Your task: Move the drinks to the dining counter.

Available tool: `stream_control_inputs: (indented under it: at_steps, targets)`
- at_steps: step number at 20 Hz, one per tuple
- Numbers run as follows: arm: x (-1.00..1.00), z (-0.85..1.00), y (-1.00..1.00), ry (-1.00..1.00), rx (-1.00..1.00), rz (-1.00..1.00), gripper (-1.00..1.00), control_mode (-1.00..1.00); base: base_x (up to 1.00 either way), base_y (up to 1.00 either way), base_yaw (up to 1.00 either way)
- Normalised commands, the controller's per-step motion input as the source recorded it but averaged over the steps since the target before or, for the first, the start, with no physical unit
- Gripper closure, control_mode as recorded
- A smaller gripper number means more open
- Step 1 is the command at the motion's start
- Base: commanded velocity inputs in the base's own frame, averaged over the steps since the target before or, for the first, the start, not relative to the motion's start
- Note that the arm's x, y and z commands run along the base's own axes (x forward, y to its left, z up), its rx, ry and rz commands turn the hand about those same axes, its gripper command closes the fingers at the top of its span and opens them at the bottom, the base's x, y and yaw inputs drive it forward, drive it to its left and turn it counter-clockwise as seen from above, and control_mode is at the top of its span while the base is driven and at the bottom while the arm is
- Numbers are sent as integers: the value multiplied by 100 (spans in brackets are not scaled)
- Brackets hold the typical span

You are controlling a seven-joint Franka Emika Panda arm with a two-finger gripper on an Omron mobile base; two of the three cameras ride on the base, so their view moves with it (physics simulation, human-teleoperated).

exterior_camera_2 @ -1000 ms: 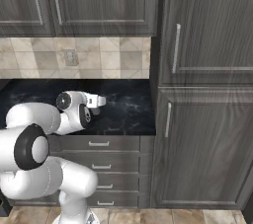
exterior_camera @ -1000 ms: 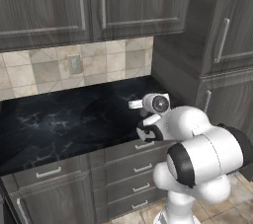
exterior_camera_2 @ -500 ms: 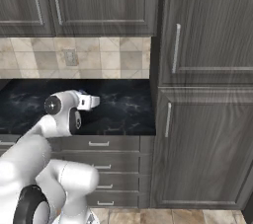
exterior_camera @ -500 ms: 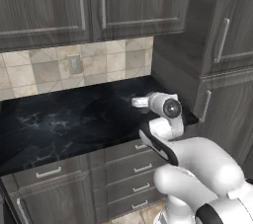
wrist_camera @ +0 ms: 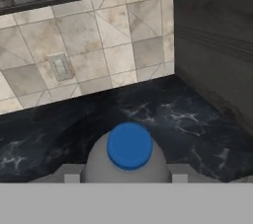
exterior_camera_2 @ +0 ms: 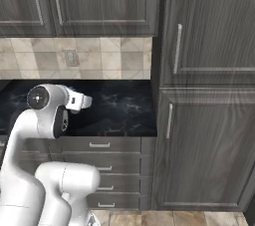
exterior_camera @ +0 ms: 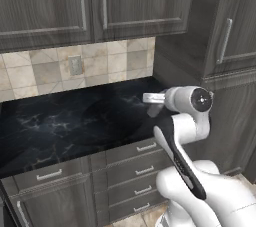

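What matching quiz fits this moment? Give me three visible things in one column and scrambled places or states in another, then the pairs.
Things:
1. bottle
2. wall outlet
3. counter drawers

Places or states:
A. on the tile backsplash
B. below the black counter
C. between the fingers of the gripper, blue cap up

Pairs: 1-C, 2-A, 3-B

Arm folded high — gripper (wrist_camera: 126, 178) clamped
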Motion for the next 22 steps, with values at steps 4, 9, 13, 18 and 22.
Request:
stream_control_inputs:
  at_steps: [4, 9, 13, 18, 22]
  targets:
    - [-99, 14, 0, 0, 0, 0, 100, -100, 0, 0, 0]
    - [-99, 1, 0, 0, 0, 0, 100, -100, 0, 0, 0]
    - [-100, 0, 0, 0, 0, 0, 100, -100, 0, 0, 0]
    - [-100, 9, 0, -7, 0, 0, 100, -100, 0, 0, 0]
    - [-100, 21, 0, -27, -1, 0, 100, -100, 0, 0, 0]
